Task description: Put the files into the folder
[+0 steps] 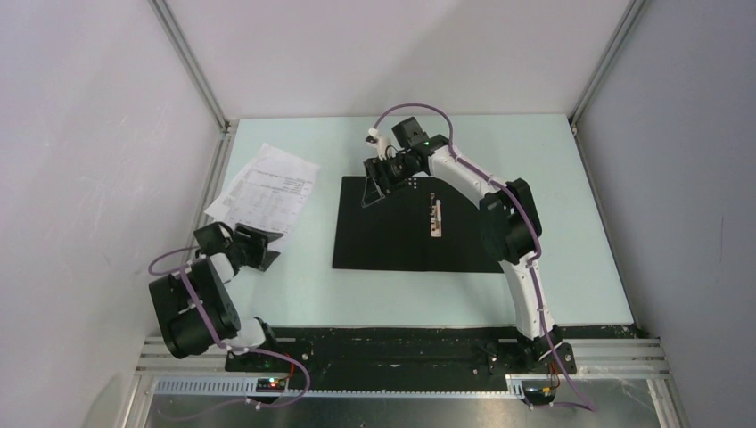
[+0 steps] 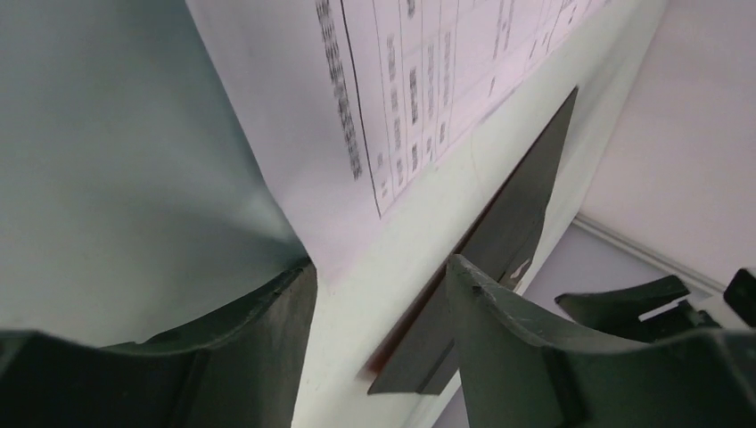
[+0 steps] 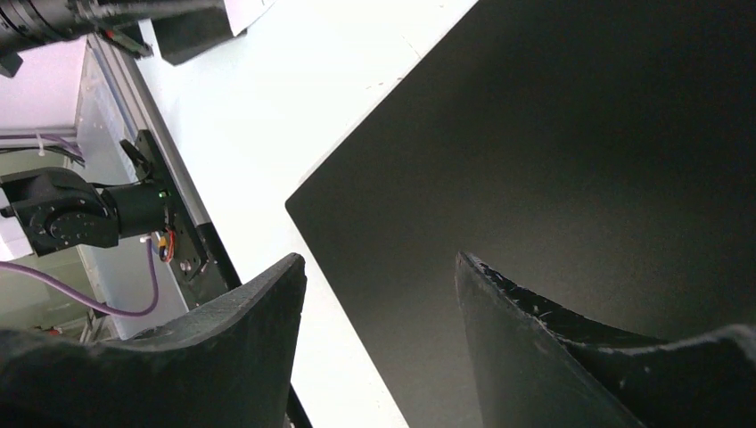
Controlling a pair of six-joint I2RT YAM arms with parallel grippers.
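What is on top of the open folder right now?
On the folder only its clip shows; the right gripper is over its far left corner. The files lie beside it. Anything beneath the folder is covered.

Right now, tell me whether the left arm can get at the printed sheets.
Probably yes. The left end effector is open at the near corner of the printed sheets, with nothing between them. The open folder lies apart, to the right, under the right end effector.
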